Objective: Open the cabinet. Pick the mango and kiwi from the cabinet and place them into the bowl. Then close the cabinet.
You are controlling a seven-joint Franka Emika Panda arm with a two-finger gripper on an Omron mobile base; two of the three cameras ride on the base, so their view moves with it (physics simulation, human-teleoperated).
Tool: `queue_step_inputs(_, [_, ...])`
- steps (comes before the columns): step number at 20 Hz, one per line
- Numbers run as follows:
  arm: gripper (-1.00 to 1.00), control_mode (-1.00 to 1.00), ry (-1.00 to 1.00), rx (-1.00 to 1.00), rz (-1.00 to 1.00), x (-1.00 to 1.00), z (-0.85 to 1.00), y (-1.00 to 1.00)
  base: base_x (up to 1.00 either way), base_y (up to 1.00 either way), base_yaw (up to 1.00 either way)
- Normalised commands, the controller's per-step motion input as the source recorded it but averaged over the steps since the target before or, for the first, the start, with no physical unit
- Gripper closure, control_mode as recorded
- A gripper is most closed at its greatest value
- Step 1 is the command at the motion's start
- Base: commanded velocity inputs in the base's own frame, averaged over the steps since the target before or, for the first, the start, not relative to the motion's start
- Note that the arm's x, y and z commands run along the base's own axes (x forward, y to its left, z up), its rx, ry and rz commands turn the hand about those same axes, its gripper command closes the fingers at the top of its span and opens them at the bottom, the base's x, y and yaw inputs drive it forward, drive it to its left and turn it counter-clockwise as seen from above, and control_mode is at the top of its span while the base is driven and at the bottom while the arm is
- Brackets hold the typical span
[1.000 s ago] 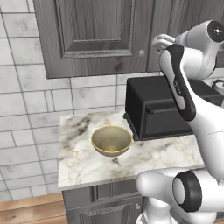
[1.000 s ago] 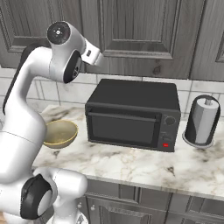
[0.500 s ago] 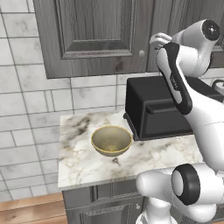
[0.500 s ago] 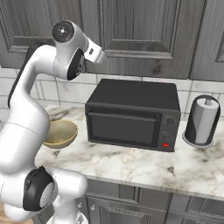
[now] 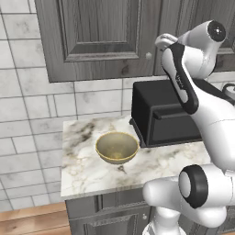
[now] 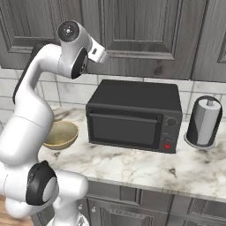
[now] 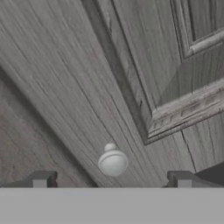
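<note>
Grey-wood cabinet point(image 5: 101, 39) shows two shut doors; hand point(image 7: 112, 180) wide open, empty, facing one knob point(image 7: 113, 161).

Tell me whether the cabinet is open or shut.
Shut. Both cabinet doors lie flush, and the hand, open, frames a knob without gripping it.

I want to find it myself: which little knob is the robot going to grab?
Look at the big dark grey cabinet above the black toaster oven. Near its door's lower edge sits a small round grey knob, right between the open end effector.
</note>
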Motion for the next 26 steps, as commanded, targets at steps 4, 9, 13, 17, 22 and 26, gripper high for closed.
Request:
queue_step_inputs(4, [-1.0,-1.0,0.0,0.01,0.0,0.15,-0.16,-0.01,0.0,0.0,0.0])
queue_step_inputs(9, [-1.0,-1.0,0.0,0.01,0.0,0.15,-0.16,0.0,0.0,0.0,0.0])
queue_step_inputs(13, [-1.0,-1.0,0.0,0.03,0.0,0.19,-0.07,-0.04,0.0,0.0,0.0])
queue_step_inputs(17, [-1.0,-1.0,0.0,0.03,0.0,0.17,0.0,-0.07,0.0,0.0,0.0])
queue_step_inputs(22, [-1.0,-1.0,0.0,0.03,0.0,0.19,0.0,-0.03,0.0,0.0,0.0])
queue_step_inputs(26, [-1.0,-1.0,0.0,0.01,0.0,0.24,-0.03,0.0,0.0,0.0,0.0])
